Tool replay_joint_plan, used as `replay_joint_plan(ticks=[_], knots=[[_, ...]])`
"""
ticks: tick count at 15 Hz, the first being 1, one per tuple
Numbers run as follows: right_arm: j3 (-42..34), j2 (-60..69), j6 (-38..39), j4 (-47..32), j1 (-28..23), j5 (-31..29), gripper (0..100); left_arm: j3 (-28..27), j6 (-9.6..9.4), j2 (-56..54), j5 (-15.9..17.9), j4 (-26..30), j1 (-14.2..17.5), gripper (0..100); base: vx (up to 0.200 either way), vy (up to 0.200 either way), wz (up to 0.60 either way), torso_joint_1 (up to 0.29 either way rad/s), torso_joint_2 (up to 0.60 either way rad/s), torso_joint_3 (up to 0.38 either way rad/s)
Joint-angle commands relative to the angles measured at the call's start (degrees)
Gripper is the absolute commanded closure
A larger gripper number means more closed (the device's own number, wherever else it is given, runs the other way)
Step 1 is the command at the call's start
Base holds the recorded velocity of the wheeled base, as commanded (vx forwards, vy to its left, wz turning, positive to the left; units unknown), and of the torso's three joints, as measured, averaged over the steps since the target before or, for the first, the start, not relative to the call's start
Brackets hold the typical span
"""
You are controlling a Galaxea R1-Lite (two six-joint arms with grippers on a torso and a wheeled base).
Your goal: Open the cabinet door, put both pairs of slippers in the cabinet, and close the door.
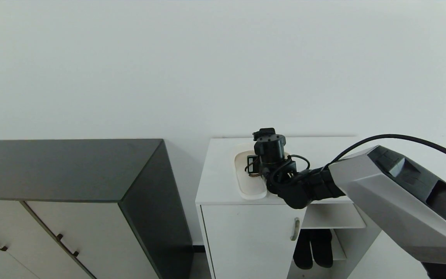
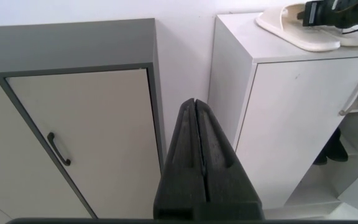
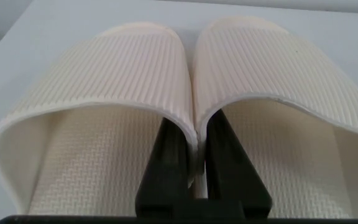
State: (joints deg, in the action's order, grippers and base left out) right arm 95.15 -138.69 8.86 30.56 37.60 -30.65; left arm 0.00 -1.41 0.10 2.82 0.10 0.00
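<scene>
A pair of cream slippers (image 1: 248, 182) lies side by side on top of the white cabinet (image 1: 219, 174). My right gripper (image 1: 258, 166) comes down onto them from the right. In the right wrist view one finger sits inside each slipper, and the gripper (image 3: 194, 134) is shut on the two touching inner walls of the cream slippers (image 3: 104, 81). A black pair of slippers (image 1: 312, 248) stands inside the cabinet's open right half, on a lower shelf. My left gripper (image 2: 196, 109) is shut and holds nothing, low in front of the gap between the two cabinets.
The white cabinet's left door (image 1: 250, 240) is closed, with a metal handle (image 1: 295, 228) at its right edge. A dark grey cabinet (image 1: 64, 166) with pale doors and black handles stands to the left. A plain wall runs behind both.
</scene>
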Motion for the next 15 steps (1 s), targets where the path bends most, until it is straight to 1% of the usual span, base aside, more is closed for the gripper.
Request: replay_joint_plan(ticks=[1,3,5,7,9,10,12,13,15], knots=[[-1.54,2.20,0.10,0.20,0.20,0.24,100,0.00,0.01,-0.01,0.00,-0.01,0.00,100,0.000,0.000,0.00,0.000,0.00,0.000],[-5.15,6.07,0.10,0.64,0.55,3.14,100,0.00,0.01,-0.01,0.00,-0.01,0.00,100,0.000,0.000,0.00,0.000,0.00,0.000],[-15.17,15.91,-0.60,0.55,2.48,8.15,100,0.00,0.01,-0.01,0.00,-0.01,0.00,100,0.000,0.000,0.00,0.000,0.00,0.000],[-25.45,24.52,-3.33,0.82,4.33,8.76,100,0.00,0.01,-0.01,0.00,-0.01,0.00,100,0.000,0.000,0.00,0.000,0.00,0.000],[-35.21,31.20,-2.97,1.78,6.61,8.76,100,0.00,0.01,-0.01,0.00,-0.01,0.00,100,0.000,0.000,0.00,0.000,0.00,0.000],[-40.04,33.58,-2.89,4.24,7.40,8.67,100,0.00,0.01,-0.01,0.00,-0.01,0.00,100,0.000,0.000,0.00,0.000,0.00,0.000],[-47.86,34.81,-3.33,14.79,8.20,8.32,100,0.00,0.01,-0.01,0.00,-0.01,0.00,100,0.000,0.000,0.00,0.000,0.00,0.000],[-49.71,34.45,-3.59,18.13,8.28,7.88,100,0.00,0.01,-0.01,0.00,-0.01,0.00,100,0.000,0.000,0.00,0.000,0.00,0.000],[-50.15,34.37,-3.59,18.66,8.37,6.92,100,0.00,0.01,-0.01,0.00,-0.01,0.00,100,0.000,0.000,0.00,0.000,0.00,0.000]])
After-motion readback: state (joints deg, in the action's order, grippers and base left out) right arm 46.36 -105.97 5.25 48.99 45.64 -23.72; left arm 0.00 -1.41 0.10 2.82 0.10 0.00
